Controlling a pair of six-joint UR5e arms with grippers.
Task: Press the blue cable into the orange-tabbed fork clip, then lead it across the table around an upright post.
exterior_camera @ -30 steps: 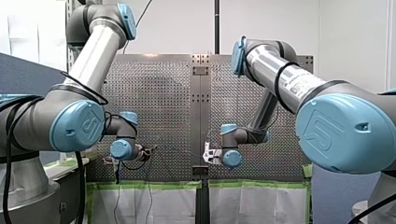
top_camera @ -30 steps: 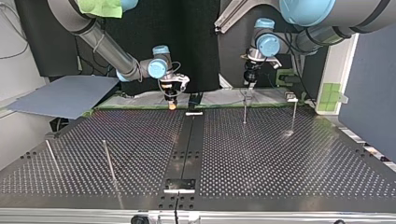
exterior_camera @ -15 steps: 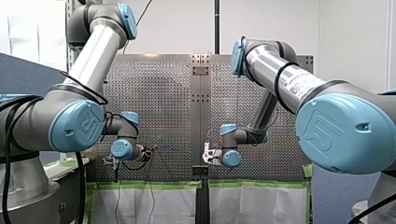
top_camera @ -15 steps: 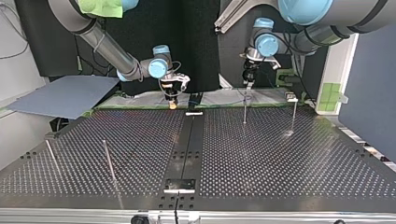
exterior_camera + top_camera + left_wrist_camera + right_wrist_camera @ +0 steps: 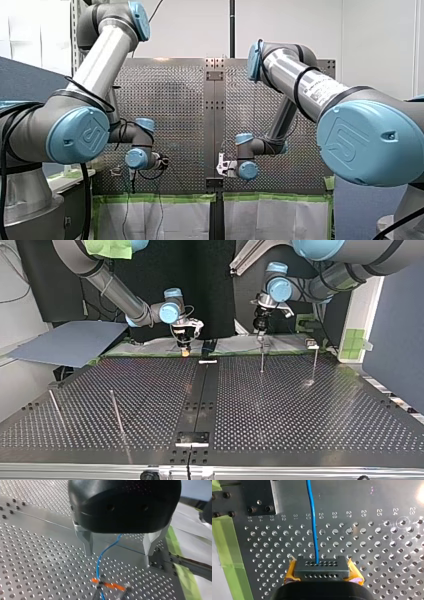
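Top view: my left claw (image 5: 260, 336) hangs near an upright post (image 5: 262, 359), with my right claw (image 5: 185, 349) well apart from it.

Left wrist view: my metal fingers (image 5: 87, 543) are spread and hold nothing. The blue cable (image 5: 99, 561) runs between them, lengthwise ahead into the orange-tabbed fork clip (image 5: 108, 585), and looks seated.

Right wrist view: my yellow pads (image 5: 354, 574) grip a black holed block on the cable, which points straight ahead. I judge the post routing is left to do.

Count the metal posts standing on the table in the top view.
4: outer post and inner post at the view's near left; far post below my left gripper; edge post right of it. None seems hidden.
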